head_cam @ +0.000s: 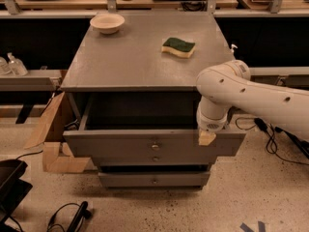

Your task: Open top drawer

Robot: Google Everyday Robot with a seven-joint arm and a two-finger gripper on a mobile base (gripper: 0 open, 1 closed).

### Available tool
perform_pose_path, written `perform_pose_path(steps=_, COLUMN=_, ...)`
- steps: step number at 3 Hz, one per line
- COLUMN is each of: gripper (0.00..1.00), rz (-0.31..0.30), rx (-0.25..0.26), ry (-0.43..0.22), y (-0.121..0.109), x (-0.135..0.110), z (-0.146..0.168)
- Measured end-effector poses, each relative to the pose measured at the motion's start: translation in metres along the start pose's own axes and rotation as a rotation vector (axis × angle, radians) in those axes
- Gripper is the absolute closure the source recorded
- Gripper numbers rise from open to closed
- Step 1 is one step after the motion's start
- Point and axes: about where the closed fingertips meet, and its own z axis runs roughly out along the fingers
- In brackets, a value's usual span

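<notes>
We see the top drawer (120,144) in the lower middle of the frame, pulled well out from under the grey cabinet top (140,57), its dark box exposed. The gripper (206,137) sits at the front's upper edge, right of centre; we cannot tell how far open it is or whether it grips anything. We judge the drawer rigid and fairly heavy, best held by its round knob (155,146) or top lip.

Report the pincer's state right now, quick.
Pincer: at the upper edge of the pulled-out top drawer front, right of its knob; open or closed cannot be told.
</notes>
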Motion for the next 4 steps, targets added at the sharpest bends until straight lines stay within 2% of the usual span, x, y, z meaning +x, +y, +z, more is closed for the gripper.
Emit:
perform_pose_path(steps=1, gripper=1.0, rz=0.023, rx=-0.005, ry=0.043, y=0.017, x=0.006, z=-0.011)
perform_pose_path(steps=2, gripper=1.0, rz=0.023, rx=-0.005, ry=0.043, y=0.017, x=0.006, z=-0.011)
perform_pose_path(steps=3, gripper=1.0, rz=0.019, rx=-0.058, ry=0.067, y=0.031, x=0.012, z=-0.011)
perform_pose_path(steps=4, gripper=1.0, rz=0.019, rx=-0.058, ry=0.067, y=0.031, x=0.012, z=-0.011)
